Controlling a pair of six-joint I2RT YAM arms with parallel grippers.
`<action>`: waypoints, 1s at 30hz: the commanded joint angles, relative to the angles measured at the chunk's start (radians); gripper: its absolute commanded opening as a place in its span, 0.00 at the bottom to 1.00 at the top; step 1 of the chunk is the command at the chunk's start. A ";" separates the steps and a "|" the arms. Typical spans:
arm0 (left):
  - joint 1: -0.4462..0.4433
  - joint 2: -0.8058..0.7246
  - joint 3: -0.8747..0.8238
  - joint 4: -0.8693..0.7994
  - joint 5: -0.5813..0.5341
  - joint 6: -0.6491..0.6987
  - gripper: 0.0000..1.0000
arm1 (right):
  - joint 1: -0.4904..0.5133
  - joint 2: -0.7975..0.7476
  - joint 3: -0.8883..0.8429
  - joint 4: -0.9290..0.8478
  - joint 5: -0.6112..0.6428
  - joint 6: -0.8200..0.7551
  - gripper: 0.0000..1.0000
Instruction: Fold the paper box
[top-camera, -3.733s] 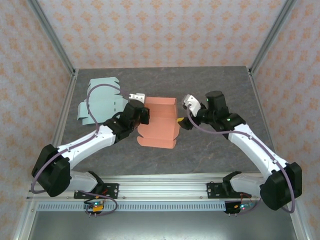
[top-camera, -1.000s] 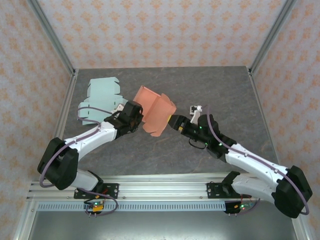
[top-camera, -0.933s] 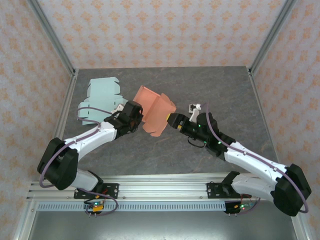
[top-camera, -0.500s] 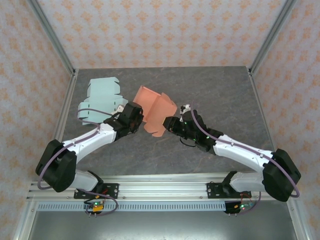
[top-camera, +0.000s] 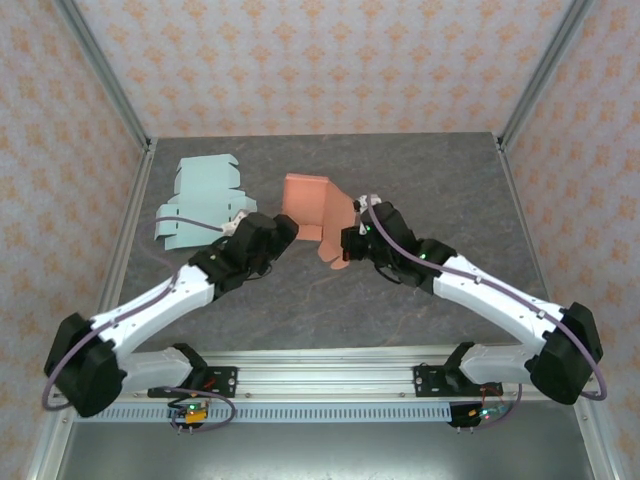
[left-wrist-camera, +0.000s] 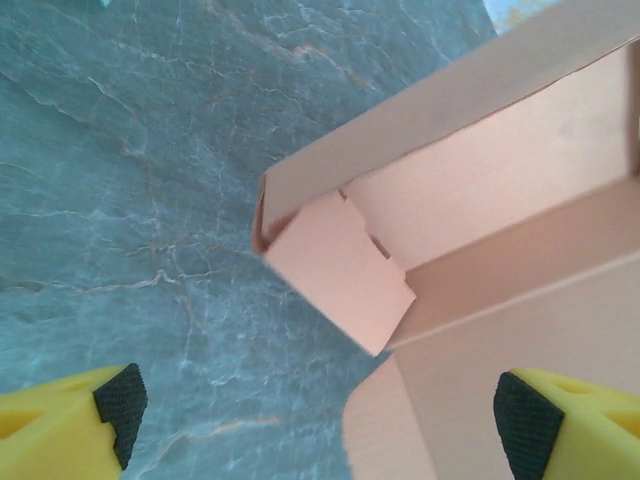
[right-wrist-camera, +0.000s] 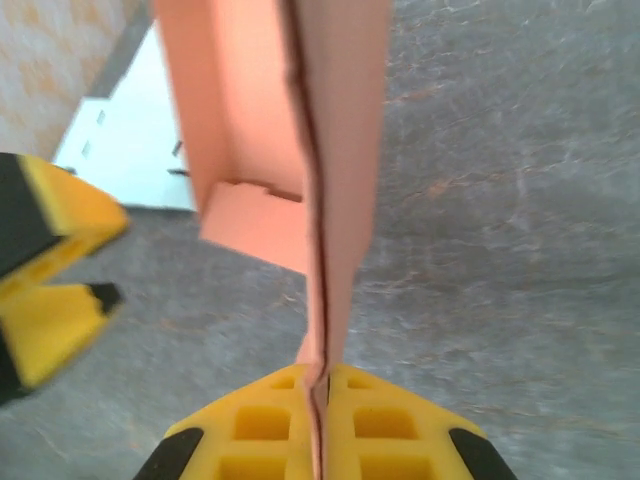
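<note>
Left jaws: spread wide, nothing held, beside the box (top-camera: 310, 205).
Right jaws: clamped on one box wall's edge.
Box: orange, half folded, at the desk (top-camera: 440, 180) middle between both arms.
Sheet (top-camera: 200, 200): pale blue, laid flat far left.

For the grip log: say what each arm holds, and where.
Right jaws pinch the orange box by the edge of a doubled wall. Left jaws are open, holding nothing.
</note>
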 joint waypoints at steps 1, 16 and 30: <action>0.002 -0.106 -0.030 -0.145 -0.115 0.115 0.96 | -0.024 0.008 0.120 -0.276 0.011 -0.365 0.00; 0.073 -0.230 -0.026 0.030 -0.030 0.722 1.00 | -0.096 0.204 0.531 -0.877 -0.094 -1.071 0.00; 0.191 -0.160 -0.183 0.416 0.772 0.645 1.00 | -0.283 -0.069 0.167 -0.523 -0.345 -1.395 0.00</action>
